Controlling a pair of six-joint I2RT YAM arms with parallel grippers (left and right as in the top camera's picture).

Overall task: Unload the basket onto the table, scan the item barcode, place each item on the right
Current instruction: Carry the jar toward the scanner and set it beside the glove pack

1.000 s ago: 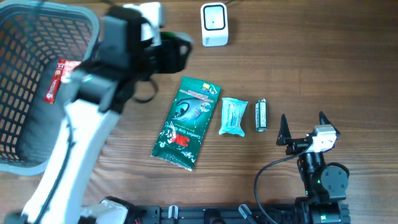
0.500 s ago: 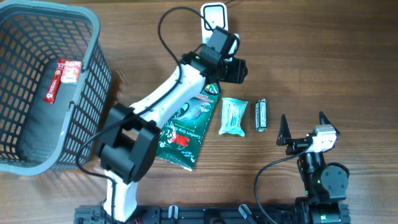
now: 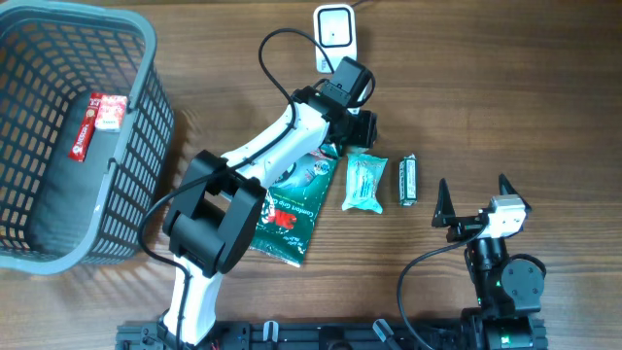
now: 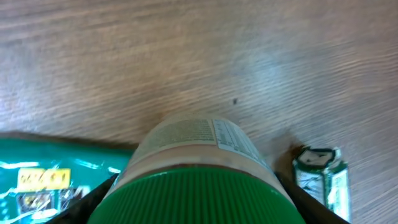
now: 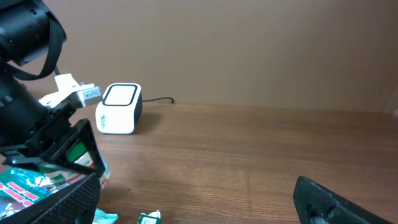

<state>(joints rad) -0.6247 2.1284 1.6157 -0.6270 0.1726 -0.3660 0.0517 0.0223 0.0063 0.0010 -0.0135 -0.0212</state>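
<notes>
The bottle point(image 4: 196, 155) sits pinched between the left jaws, which are closed on its sides. In the left wrist view its green lid point(image 4: 193, 196) fills the lower middle and the dark tips of the jaws show only at the two bottom corners. Seen from overhead, the left arm point(image 3: 282, 141) reaches across the worktop point(image 3: 486, 78). The end of the arm hangs just in front of the white scanner point(image 3: 333, 34), above the upper edge of the green pouch point(image 3: 292, 199). From that camera the wrist covers the bottle almost entirely. The right wrist view catches only a sliver of green and white between the black jaws, to the left of the scanner and nearer the camera. The label's print is too fine to read, and whether a barcode faces the scanner cannot be told. A light blue packet point(image 3: 364, 182) and a small dark bar point(image 3: 408, 180) lie side by side, right of the pouch; the bar is cut off at the lower right of the left wrist view. The right jaws stand spread wide and empty near the worktop's front edge, well apart from the bottle. A grey basket point(image 3: 78, 12) at the far left holds a red pack point(image 3: 92, 122).
</notes>
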